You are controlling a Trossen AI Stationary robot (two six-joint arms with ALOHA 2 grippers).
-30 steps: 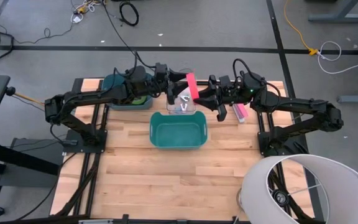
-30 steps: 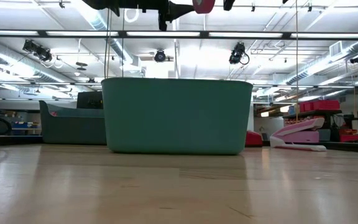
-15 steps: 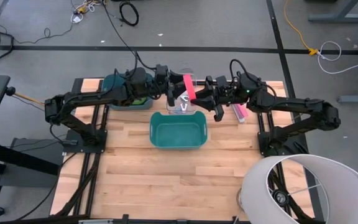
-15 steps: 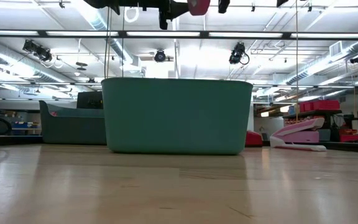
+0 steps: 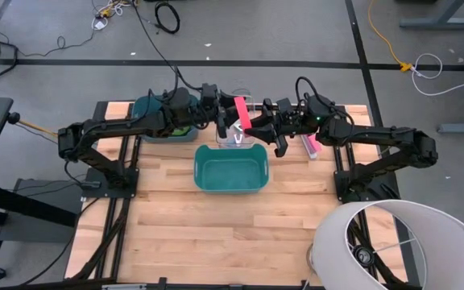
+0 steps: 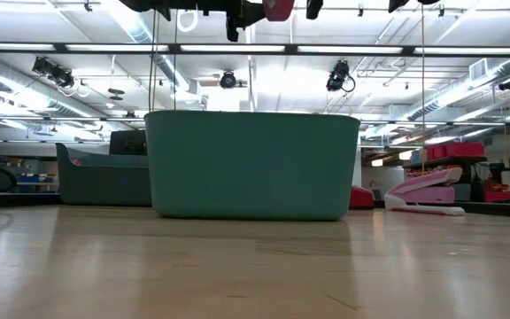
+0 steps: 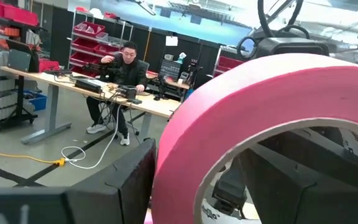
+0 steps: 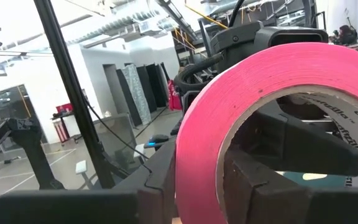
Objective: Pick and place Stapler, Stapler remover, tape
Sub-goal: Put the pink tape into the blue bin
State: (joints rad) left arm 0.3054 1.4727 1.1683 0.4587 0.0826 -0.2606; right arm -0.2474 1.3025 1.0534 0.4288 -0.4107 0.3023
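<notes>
The pinkish-red tape roll (image 5: 242, 113) stands on edge high in the air, over a clear container (image 5: 237, 138) at the back of the table. My right gripper (image 5: 257, 122) comes at it from the table's right and is shut on its wall. From the left, my open left gripper (image 5: 227, 115) reaches the roll, and one finger (image 7: 129, 180) stands beside the roll's outer face (image 7: 260, 106). The low view shows the roll (image 6: 279, 9) at the picture's top. A pink stapler (image 6: 425, 190) lies on the table at the right. The stapler remover I cannot make out. My right gripper pinches the roll's wall (image 8: 197, 149), with one finger (image 8: 260, 168) inside the open centre and the other finger (image 8: 160, 180) outside. The fingers come about level from the table's right. The roll is upright on edge and lifted clear. My left gripper: I cannot tell whether its fingers touch the roll.
A teal bin (image 5: 199, 166) stands mid-table in front of the clear container. A darker bin (image 5: 146, 107) sits at the back left under the left arm. The pink stapler (image 5: 311, 145) lies beneath the right arm. A white lampshade (image 5: 393, 246) fills the near right corner.
My right gripper has carried the roll a little toward the table's left, closer in to my left gripper. The roll has stayed upright and clear of everything below.
</notes>
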